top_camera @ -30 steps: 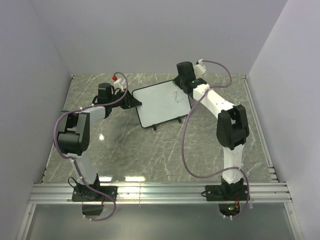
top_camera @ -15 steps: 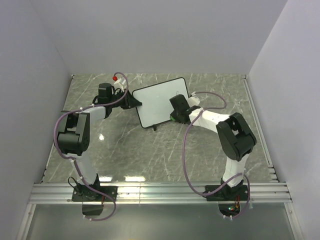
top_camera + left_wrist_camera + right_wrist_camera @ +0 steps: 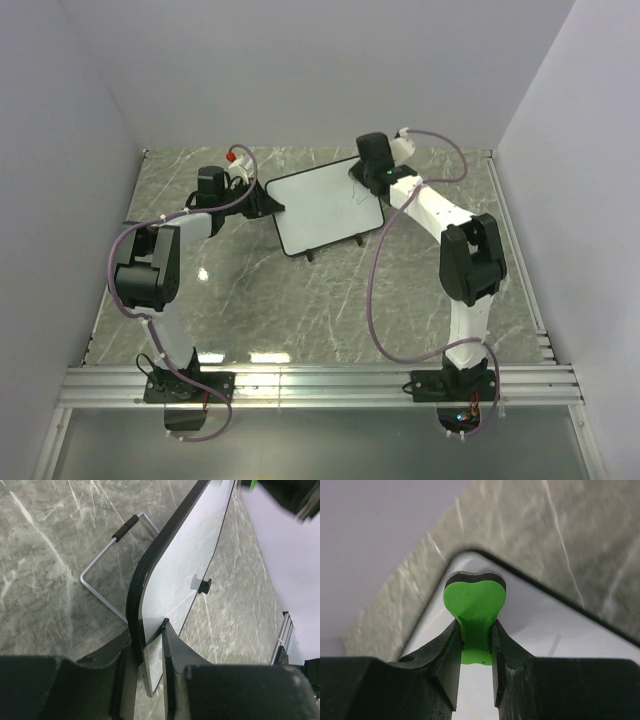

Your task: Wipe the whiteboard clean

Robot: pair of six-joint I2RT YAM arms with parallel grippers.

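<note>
The whiteboard (image 3: 315,212) stands tilted at the back middle of the marble table, with a faint dark scribble (image 3: 352,197) near its right side. My left gripper (image 3: 264,201) is shut on the board's left edge; in the left wrist view the fingers (image 3: 150,632) pinch the black frame (image 3: 165,545). My right gripper (image 3: 368,176) is shut on a green eraser (image 3: 475,607) and holds it against the board's upper right corner (image 3: 545,630). A faint stroke (image 3: 554,642) shows on the white surface beside the eraser.
The board's wire stand (image 3: 100,565) rests on the table behind it, and its black feet (image 3: 308,255) show at the front. Grey walls close in the back and both sides. An aluminium rail (image 3: 320,380) runs along the near edge.
My right gripper swept with the eraser from the board's upper right down to its lower right, then back up to the upper right corner. The scribble looks fainter. The left gripper has not moved.
</note>
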